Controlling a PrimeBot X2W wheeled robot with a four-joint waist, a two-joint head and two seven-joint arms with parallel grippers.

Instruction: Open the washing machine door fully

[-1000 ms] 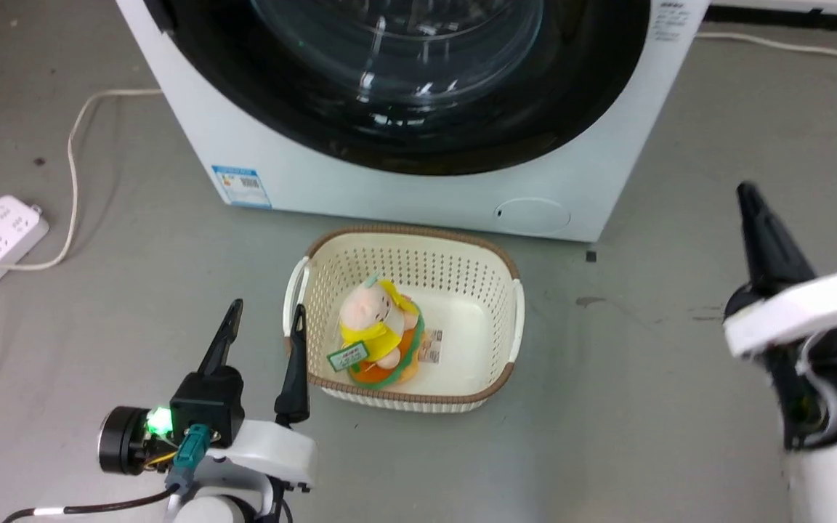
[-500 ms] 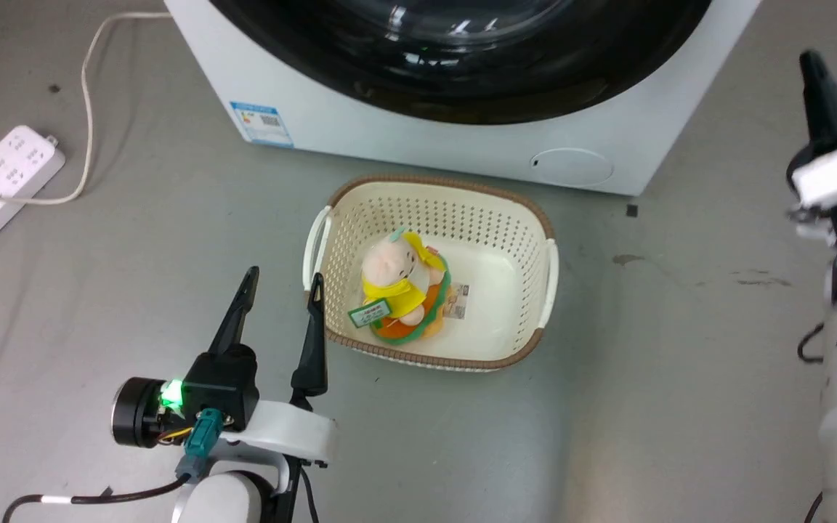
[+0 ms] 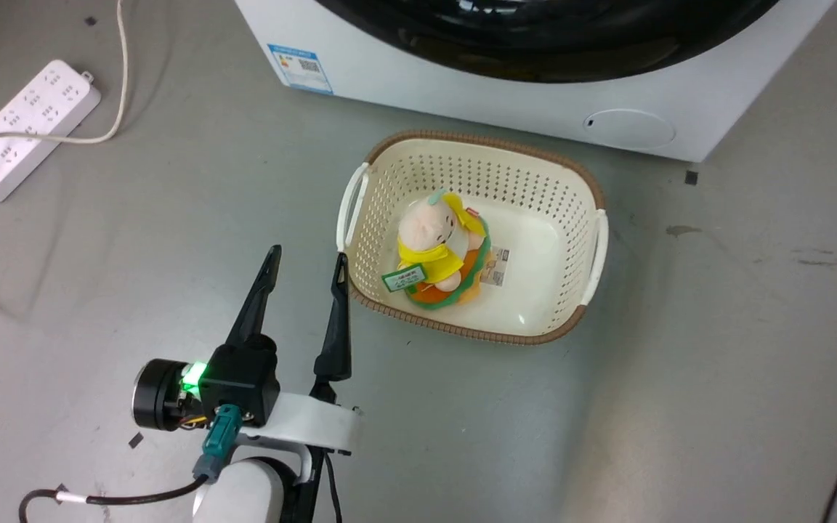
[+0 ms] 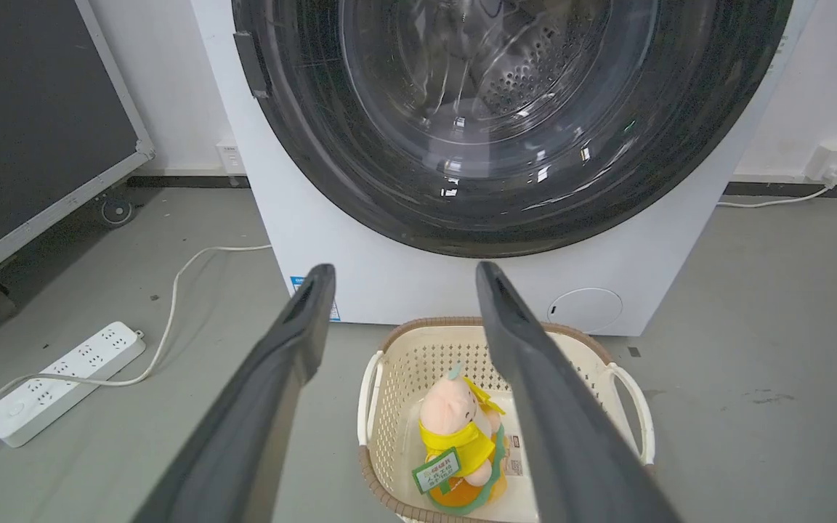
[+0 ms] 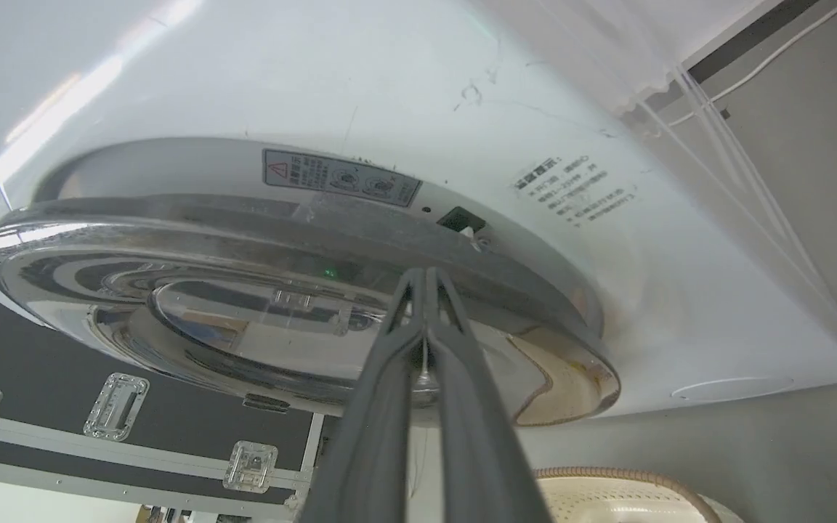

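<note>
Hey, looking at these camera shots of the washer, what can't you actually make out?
1. Head view: the top edge cuts off most of the washing machine door.
2. Right wrist view: the right gripper fingers meet at the door's rim. The low angle hides whether they touch it.
3. Right wrist view: the warning sticker print is too small to read.
4. Left wrist view: the left gripper fingers hide part of the basket.
</note>
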